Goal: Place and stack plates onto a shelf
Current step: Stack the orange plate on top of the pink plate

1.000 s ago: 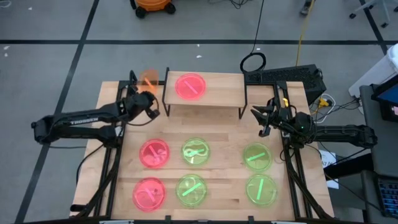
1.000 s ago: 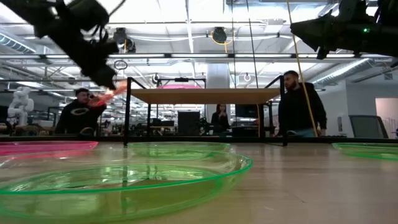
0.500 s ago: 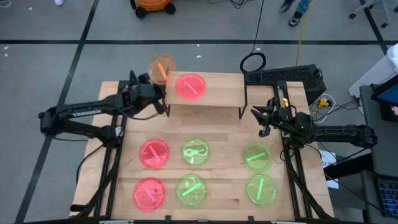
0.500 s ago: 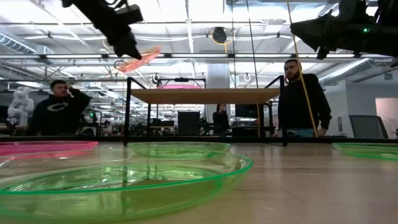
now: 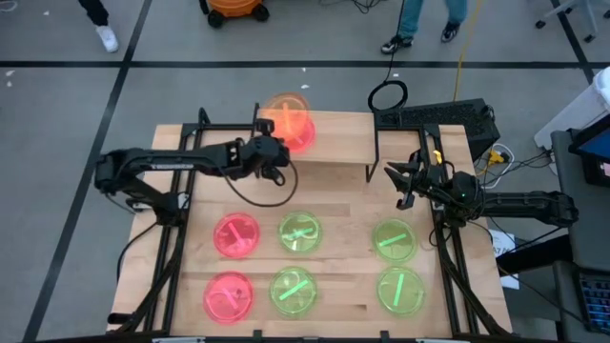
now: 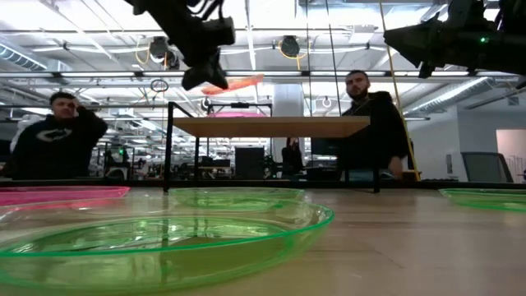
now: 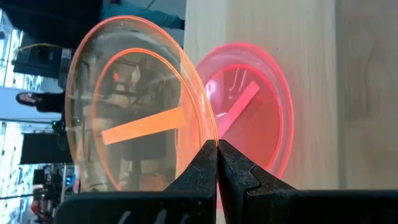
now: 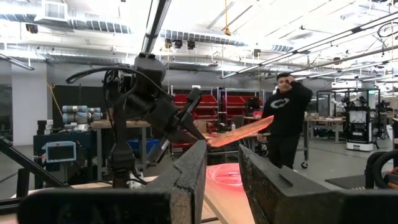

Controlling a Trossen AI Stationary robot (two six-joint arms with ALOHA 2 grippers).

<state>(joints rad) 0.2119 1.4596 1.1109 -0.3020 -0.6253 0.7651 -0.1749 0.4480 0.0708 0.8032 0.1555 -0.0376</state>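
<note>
A: Status of the left gripper (image 5: 278, 151)?

B: Jaws pinched on the rim of the orange plate (image 5: 284, 110), held above the shelf (image 5: 334, 138) near its left end, over the pink plate (image 7: 258, 109) already lying there.

A: Recommended procedure?

B: Level the orange plate, centre it over the pink one, lower until nested, then release. Judgement only: a tilted release may let it slide off.

A: Right gripper (image 5: 405, 184)?

B: Waiting by the tabletop's right edge, jaws partly apart, holding nothing.

A: Remaining stock?

B: Two pink plates (image 5: 235, 235) and four green plates (image 5: 299, 233) lie on the tabletop, each showing a stick-like mark.
</note>
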